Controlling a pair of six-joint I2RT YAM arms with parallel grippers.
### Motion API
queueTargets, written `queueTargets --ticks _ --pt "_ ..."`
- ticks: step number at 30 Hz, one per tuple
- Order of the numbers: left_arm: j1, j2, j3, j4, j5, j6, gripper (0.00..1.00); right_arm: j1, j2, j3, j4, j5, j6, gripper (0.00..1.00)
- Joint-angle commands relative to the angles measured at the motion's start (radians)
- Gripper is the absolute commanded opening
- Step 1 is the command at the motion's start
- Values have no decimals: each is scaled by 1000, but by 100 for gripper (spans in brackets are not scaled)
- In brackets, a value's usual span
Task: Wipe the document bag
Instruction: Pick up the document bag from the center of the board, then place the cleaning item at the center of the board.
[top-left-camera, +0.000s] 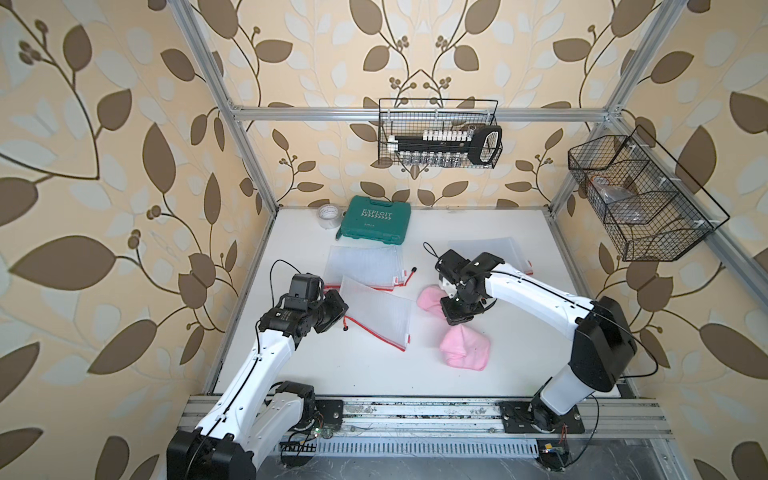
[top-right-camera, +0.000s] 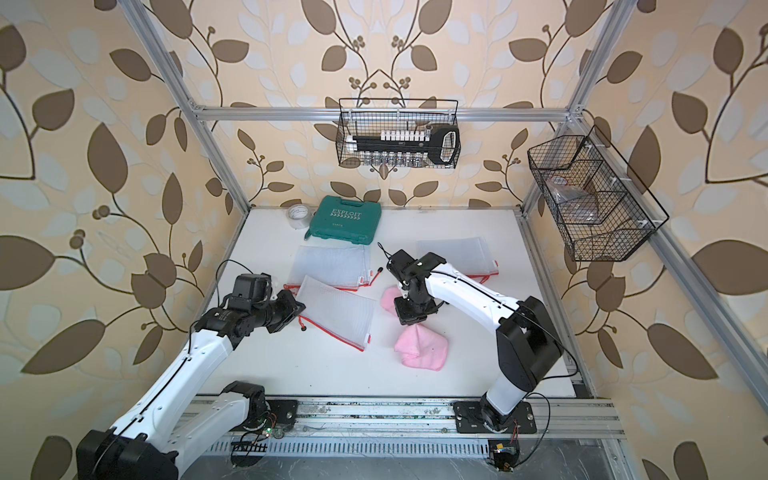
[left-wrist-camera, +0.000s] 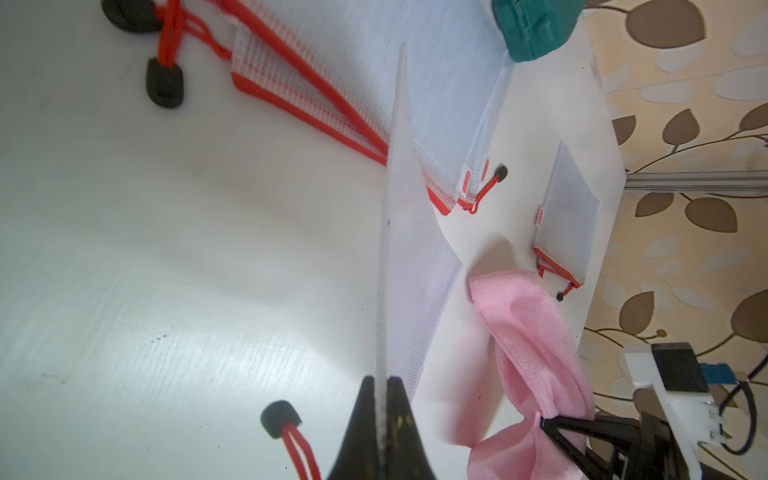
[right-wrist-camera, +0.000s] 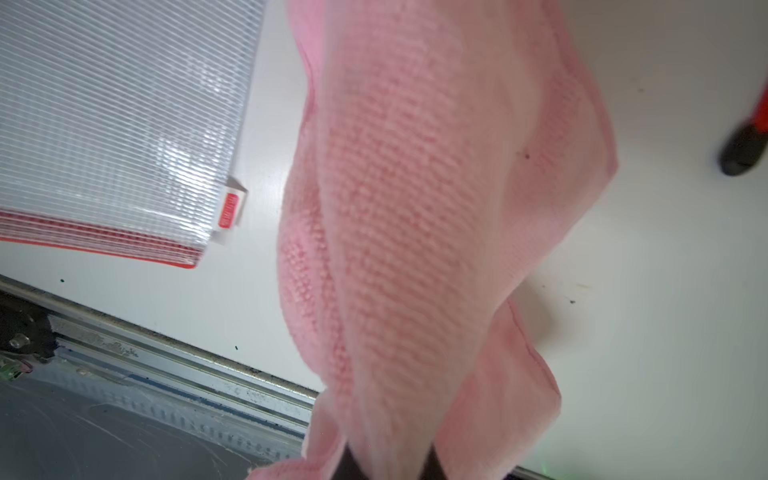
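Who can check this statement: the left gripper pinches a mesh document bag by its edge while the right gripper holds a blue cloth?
One detail is wrong: the cloth is pink, not blue, as the right wrist view shows. The left gripper does pinch the mesh document bag by its edge while the right gripper holds the cloth.

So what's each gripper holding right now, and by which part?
The left gripper pinches a document bag by one edge. The right gripper pinches a pink cloth at a bunched fold.
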Motion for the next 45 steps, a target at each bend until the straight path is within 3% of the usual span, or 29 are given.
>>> queueTargets --ticks 1,8,13,18,19,22,24,28,29,40,43,45 --pt "16 -21 135 -167 -53 135 0 -46 -66 -36 -105 59 1 0" --pt "22 29 401 -317 -110 249 0 -96 -91 -84 -81 51 -36 0" --pt "22 93 584 -423 -136 349 0 -80 2 -130 32 -22 -46 0" --pt "22 135 677 -507 -157 440 0 -28 137 -158 148 -85 -53 0" --pt "22 142 683 -518 -156 452 0 -15 162 -162 172 -90 -54 2" --pt "22 160 687 -535 -151 478 0 -10 207 -166 228 -135 -49 23" --pt "22 172 687 -541 -145 489 0 -12 208 -166 241 -142 -47 44" --pt "22 188 687 -542 -134 499 0 -15 156 -149 216 -147 -68 93" --pt "22 191 682 -538 -124 502 0 -15 142 -141 195 -154 -76 98" --pt "19 227 674 -507 -70 500 0 -19 -31 -117 31 -98 -86 98" --pt "14 239 675 -507 -68 508 0 -34 -24 -121 21 -67 -100 98" --pt "5 249 682 -515 -73 514 0 -54 -99 -140 75 -86 -63 98"
